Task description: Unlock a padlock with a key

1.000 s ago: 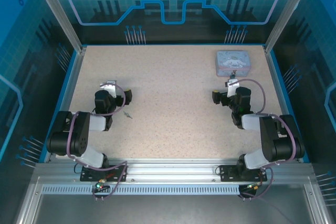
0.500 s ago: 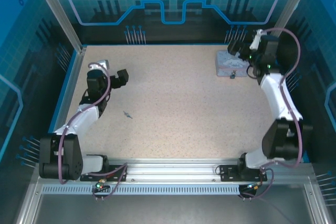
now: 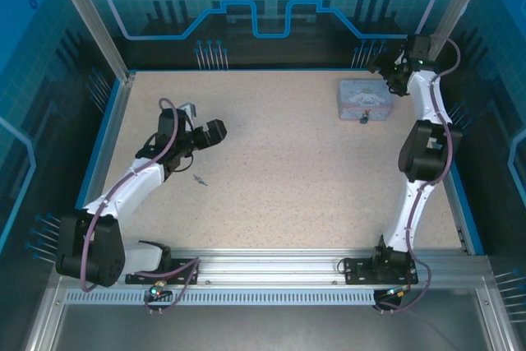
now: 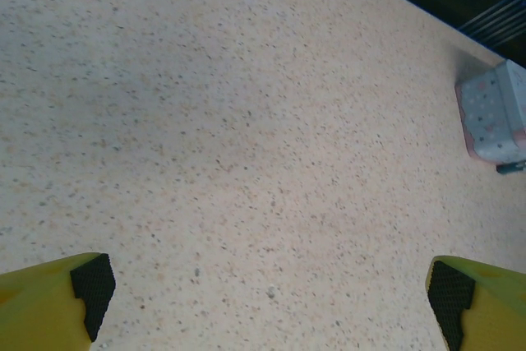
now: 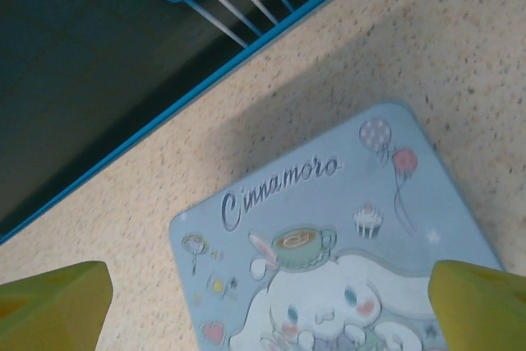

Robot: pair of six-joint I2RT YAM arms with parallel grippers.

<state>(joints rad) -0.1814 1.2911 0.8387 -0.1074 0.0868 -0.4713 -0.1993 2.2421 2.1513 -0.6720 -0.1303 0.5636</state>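
The key (image 3: 198, 178) is a tiny dark sliver lying flat on the speckled table left of centre. My left gripper (image 3: 210, 133) hangs open just beyond it and slightly right; in the left wrist view its yellow fingertips (image 4: 59, 306) frame bare table. The padlock (image 3: 363, 117) sits against the near edge of the pale blue cartoon tin (image 3: 364, 99) and appears as a dark speck (image 4: 509, 168) beside the tin (image 4: 496, 111). My right gripper (image 3: 391, 71) is open, raised over the tin's far right corner. Its wrist view looks down on the tin lid (image 5: 329, 260).
A blue rim (image 3: 271, 71) edges the table's far side, with the enclosure's posts and panels behind. The rim (image 5: 246, 55) and a rack of thin blue rods (image 5: 222, 14) lie just past the tin. Open table spreads between the key and the tin.
Both arms have unfolded from their rest poses. The left gripper has swung right, close to the key. The right arm has stretched tall into the back right corner above the tin.
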